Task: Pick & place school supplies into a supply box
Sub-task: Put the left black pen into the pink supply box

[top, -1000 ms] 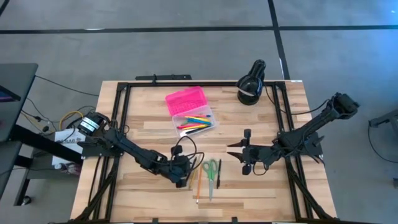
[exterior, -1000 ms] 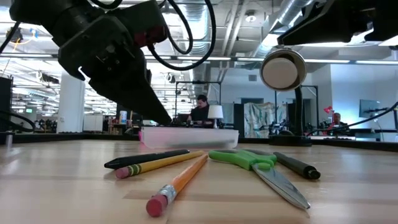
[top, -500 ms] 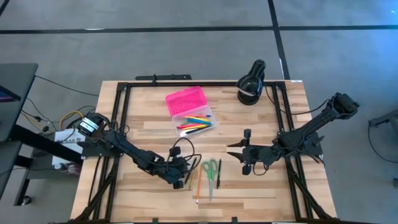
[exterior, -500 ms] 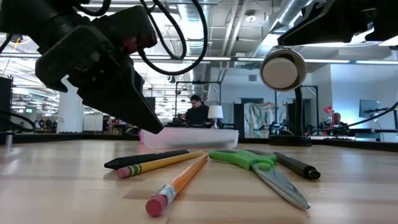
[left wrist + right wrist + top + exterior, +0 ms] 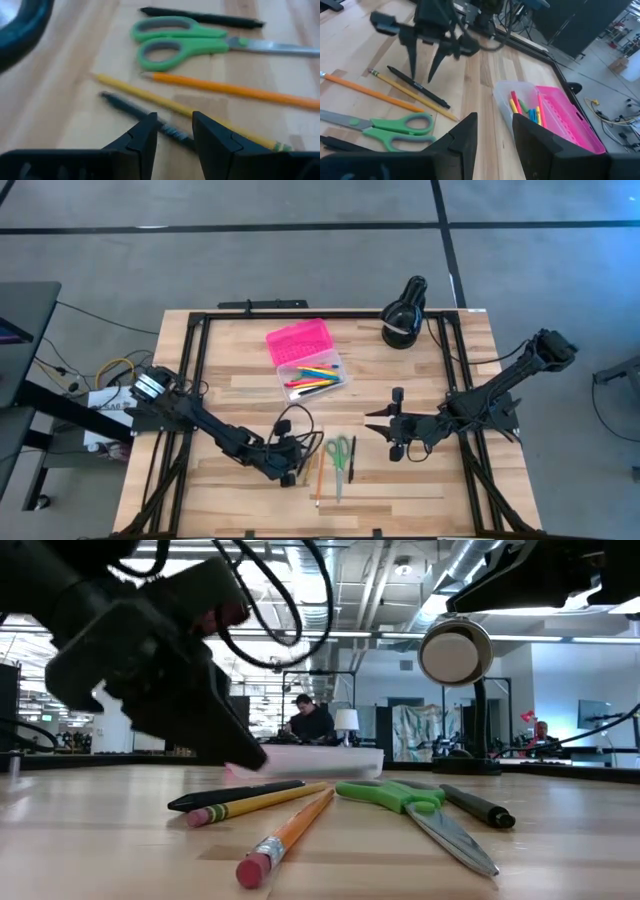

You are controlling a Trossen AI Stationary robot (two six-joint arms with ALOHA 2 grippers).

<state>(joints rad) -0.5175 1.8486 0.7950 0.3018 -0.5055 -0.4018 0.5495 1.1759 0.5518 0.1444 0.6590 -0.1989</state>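
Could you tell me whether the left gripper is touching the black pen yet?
Apart. The right wrist view shows the left gripper, open, with its fingertips hanging above the black pen, wood visible between them.

Black lamp (image 5: 404, 313) on table (image 5: 240, 380) — person (image 5: 311, 723) behind.

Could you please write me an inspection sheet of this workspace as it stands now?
Surface: wooden table in a black frame.
Job's things: open pink supply box holds coloured pens; scissors, two pencils, two black pens lie loose.
Clutter: black rounded object at a far corner.
Grippers: left gripper open, low over a black pen; right gripper open, waiting.
Cables: black loops on the left arm.
Surroundings: a person sits beyond the table.
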